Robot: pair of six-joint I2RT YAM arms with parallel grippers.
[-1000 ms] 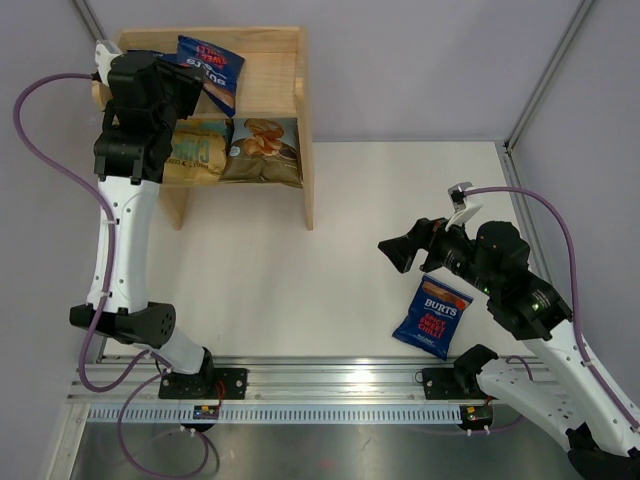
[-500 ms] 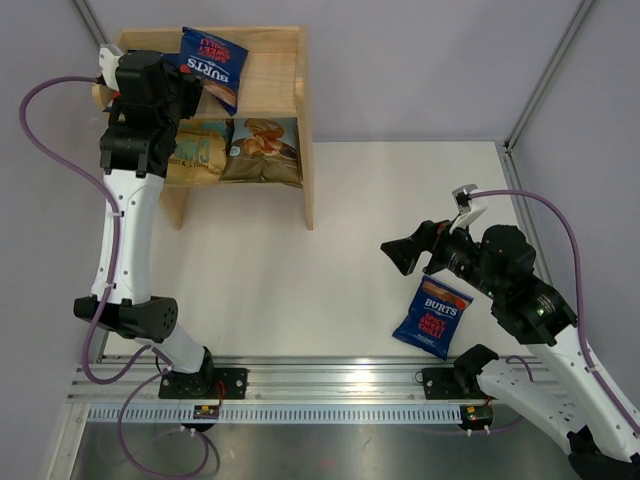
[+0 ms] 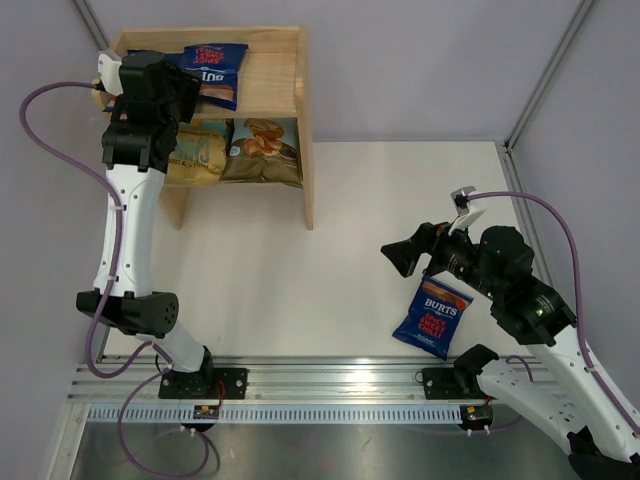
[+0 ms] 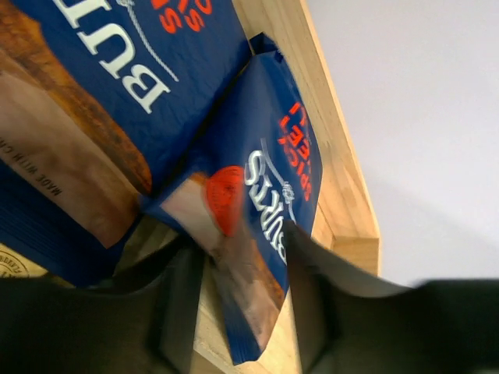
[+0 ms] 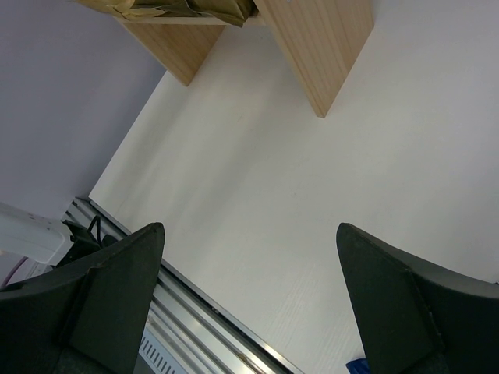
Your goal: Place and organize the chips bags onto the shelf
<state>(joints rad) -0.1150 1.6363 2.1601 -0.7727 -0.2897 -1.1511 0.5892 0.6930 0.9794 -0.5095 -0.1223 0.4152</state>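
Both jaws apart, left astride Burts bag (image 4: pixel 265 195), right empty

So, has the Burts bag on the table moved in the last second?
No. The Burts bag lies in the same spot beside the aluminium rail.

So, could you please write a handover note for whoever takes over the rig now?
Left gripper: open at the shelf's top tier, a Burts bag's corner between its jaws.
Right gripper: open, empty, near the last Burts bag on the table.
Done: that bag and a second Burts bag on the top tier; yellow-tan bag and Cassava bag on the lower tier.
To do: shelve the last Burts bag.
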